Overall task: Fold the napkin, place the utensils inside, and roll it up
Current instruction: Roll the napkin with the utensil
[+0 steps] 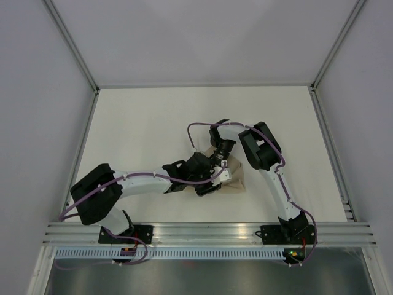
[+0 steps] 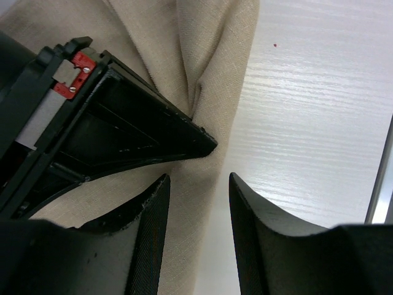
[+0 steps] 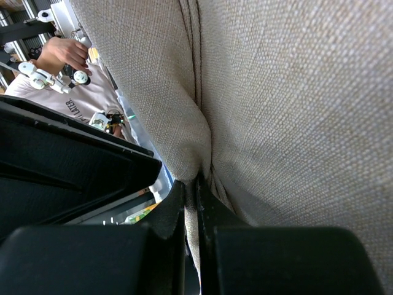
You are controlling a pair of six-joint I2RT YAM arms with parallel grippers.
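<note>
The tan napkin [image 1: 237, 179] lies bunched on the white table just right of where the two grippers meet. My right gripper [image 3: 191, 184] is shut on a pinched fold of the napkin [image 3: 288, 98], and the cloth hangs taut around its tips. My left gripper [image 2: 199, 178] is open, its jaws apart over the napkin's [image 2: 209, 55] near edge, partly over cloth and partly over bare table, gripping nothing. The right gripper's black fingers [image 2: 153, 132] cross just above it. From the top view, the left gripper [image 1: 214, 179] and right gripper [image 1: 221, 161] nearly touch. The utensils are out of view.
The white table [image 1: 153, 123] is enclosed by grey walls with metal posts. An aluminium rail [image 1: 209, 232] carrying both arm bases runs along the near edge. A metal strip [image 2: 382, 184] shows at the table's right side in the left wrist view.
</note>
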